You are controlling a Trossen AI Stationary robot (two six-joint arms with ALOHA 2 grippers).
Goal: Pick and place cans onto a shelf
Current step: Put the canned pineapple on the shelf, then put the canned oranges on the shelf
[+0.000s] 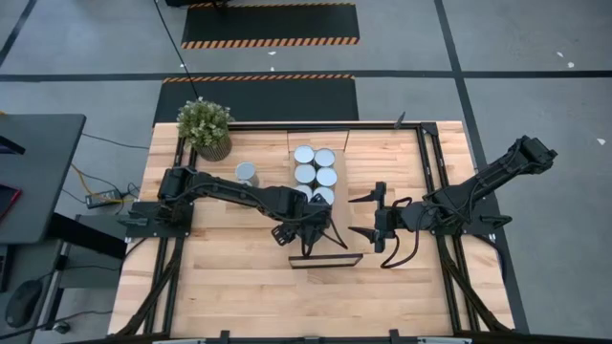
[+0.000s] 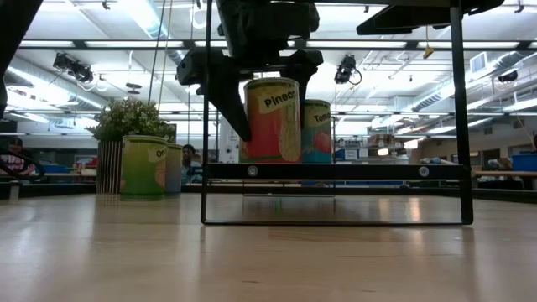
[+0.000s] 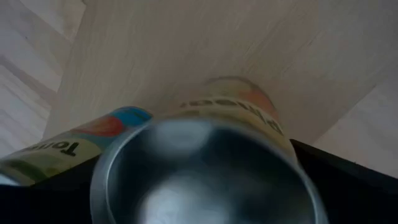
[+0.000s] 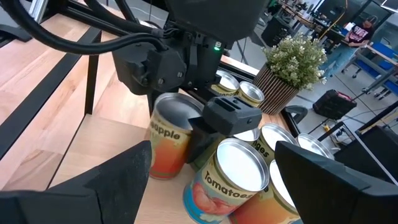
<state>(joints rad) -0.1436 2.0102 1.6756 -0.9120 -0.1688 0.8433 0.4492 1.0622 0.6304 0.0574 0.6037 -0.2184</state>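
My left gripper (image 1: 308, 229) is open around an orange-labelled pineapple can (image 2: 271, 117), which is upright at the near end of the shelf (image 2: 377, 170). A teal tomato can (image 2: 317, 130) stands just behind it on its base. Several more silver-topped cans (image 1: 316, 167) stand farther back on the shelf board. A yellowish-green can (image 2: 144, 166) stands on the tabletop beside the potted plant (image 1: 205, 127). My right gripper (image 1: 365, 218) is open and empty, level, just right of the shelf and pointing at the pineapple can. My left gripper has the pineapple can's upper side wall (image 4: 186, 121) between its two fingers (image 2: 225, 88), coming from above and pointing down. The can stays upright with its base at the level of the shelf board. I cannot tell whether it rests on the board.
The shelf's thin dark frame (image 1: 325, 260) stands on the plank tabletop in front of my left gripper. Dark rails run along the table's left and right sides (image 1: 432, 162). Bare tabletop lies toward the near edge (image 1: 287, 306).
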